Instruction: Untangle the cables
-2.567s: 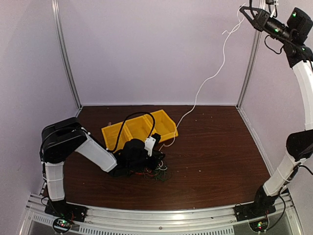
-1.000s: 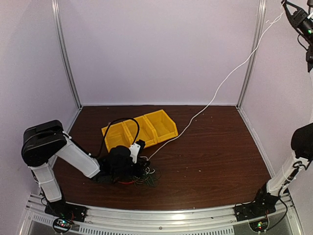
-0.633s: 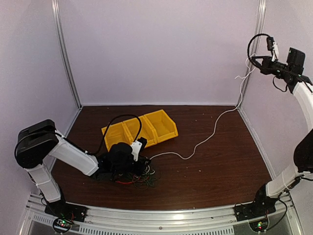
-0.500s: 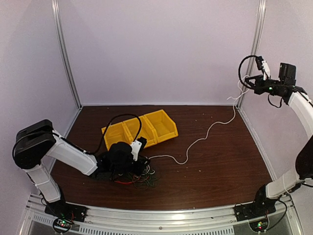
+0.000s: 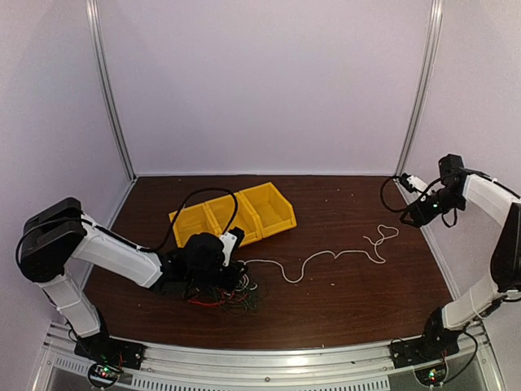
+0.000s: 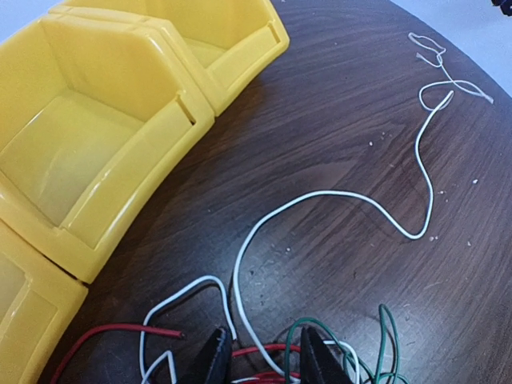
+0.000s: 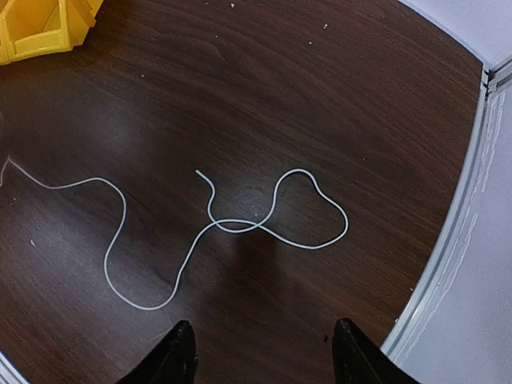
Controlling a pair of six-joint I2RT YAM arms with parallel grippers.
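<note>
The right hand (image 7: 265, 340) hangs with its fingers wide apart and holds nothing. Under it the free end of the white wire (image 7: 240, 226) lies in a loose loop on the table (image 7: 264, 88), well to the right of the yellow bins (image 5: 234, 213). My guess is that it is spread out there to keep it away from the rest.

The wire snakes back towards the bins and into the tangle of red, white and dark green wires (image 5: 238, 295) just in front of them. The left hand (image 6: 266, 354) sits low on that tangle, probably pinning it. Its fingers are slightly apart with red and white strands between them; I cannot tell whether they pinch anything.

No labels or writing can be read.
</note>
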